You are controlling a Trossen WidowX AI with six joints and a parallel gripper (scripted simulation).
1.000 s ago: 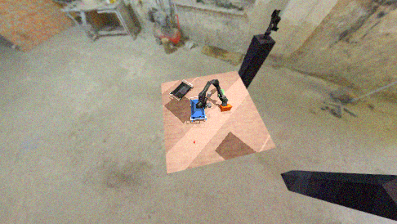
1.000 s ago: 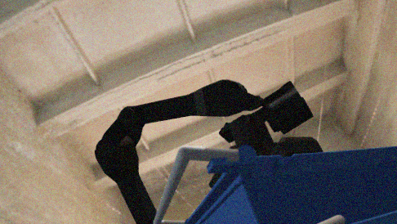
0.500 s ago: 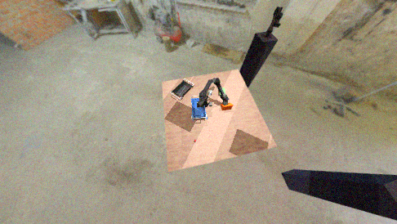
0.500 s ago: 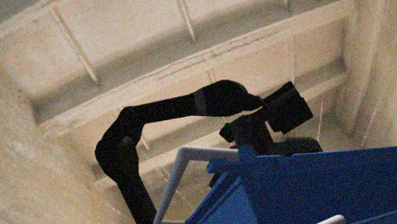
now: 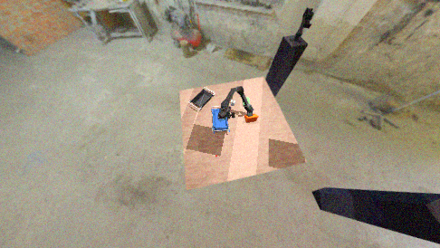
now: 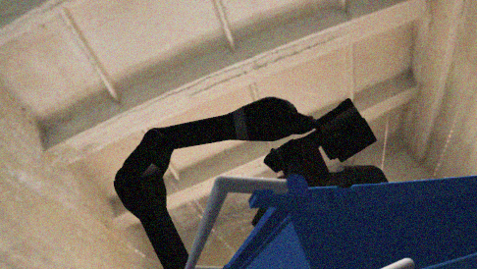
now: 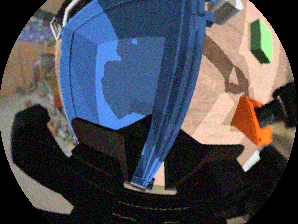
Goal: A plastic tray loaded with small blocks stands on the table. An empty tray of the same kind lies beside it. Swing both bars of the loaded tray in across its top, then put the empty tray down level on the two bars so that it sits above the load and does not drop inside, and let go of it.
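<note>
My gripper (image 5: 223, 114) (image 7: 150, 184) is shut on the long side wall of the empty blue tray (image 5: 220, 120) (image 6: 373, 226) (image 7: 120, 76). The wrist view looks into the tray's bare inside. In the exterior view the tray shows from below and looks tilted, with one of its white wire bars (image 6: 212, 211) at its end. The dark loaded tray (image 5: 202, 98) lies apart at the table's back left corner, with white bars at its ends. Its load is too small to make out.
The arm's orange base (image 5: 251, 118) (image 7: 250, 120) stands right of the blue tray on the tan table (image 5: 244, 154). A small green block (image 7: 261, 40) shows near the base. A dark post stands beyond the table's back right corner.
</note>
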